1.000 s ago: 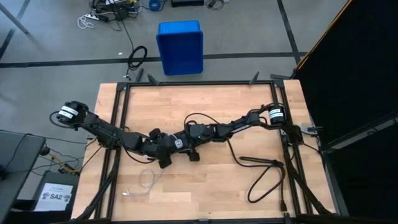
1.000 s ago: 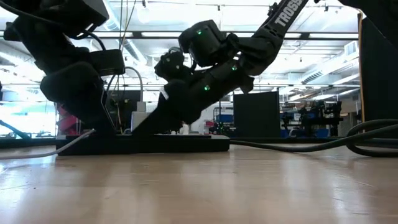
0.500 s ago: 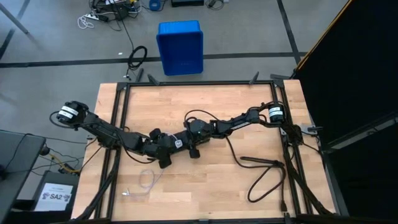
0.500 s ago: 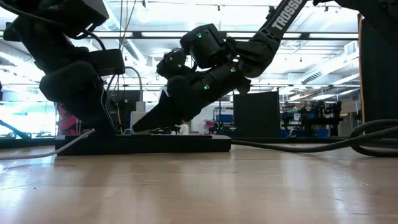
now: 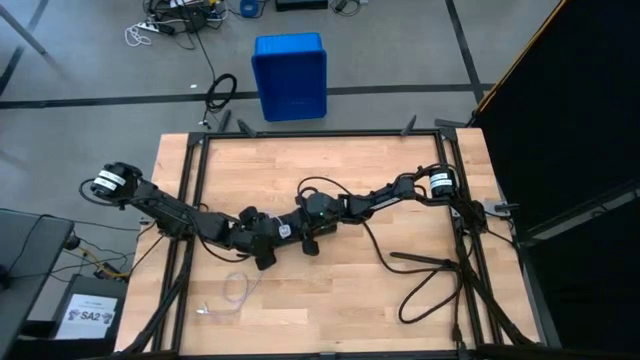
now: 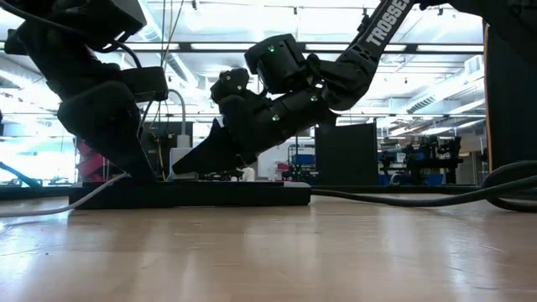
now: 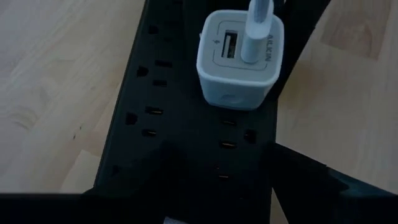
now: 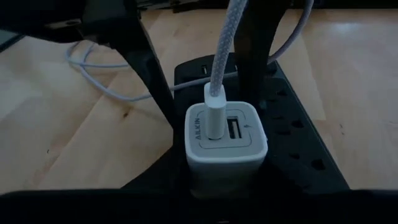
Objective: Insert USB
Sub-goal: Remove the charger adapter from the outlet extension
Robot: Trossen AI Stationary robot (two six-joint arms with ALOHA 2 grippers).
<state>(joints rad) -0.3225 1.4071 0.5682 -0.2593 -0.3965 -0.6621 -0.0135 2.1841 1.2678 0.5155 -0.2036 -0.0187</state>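
A black power strip (image 6: 210, 195) lies flat on the wooden table. A white cube adapter (image 8: 227, 149) stands plugged into it. The USB plug (image 8: 214, 115) sits in one of the adapter's two ports (image 7: 255, 31). Its whitish cable rises from the plug, arches over and lies looped on the table (image 5: 237, 292). My left gripper (image 5: 268, 240) stands over the strip's end toward the table's left (image 6: 126, 172), shut on it. My right gripper (image 5: 298, 228) slants down over the strip near the adapter (image 6: 189, 161). My left gripper holds the power strip near its end toward the table's left. One finger (image 8: 152, 74) stands at one long side and the other finger (image 8: 252, 56) at the opposite side. They come from above, pointing down, across the strip (image 7: 180, 124). The strip lies flat on the table.
A thick black power cord (image 5: 420, 290) loops over the table's right near part. The cable's free end (image 5: 205, 312) lies near the table's front left. A blue bin (image 5: 290, 75) stands on the floor beyond the far edge.
My right gripper has shifted a little toward the table's left edge, and its tip has risen slightly off the power strip. The plug stays in the adapter.
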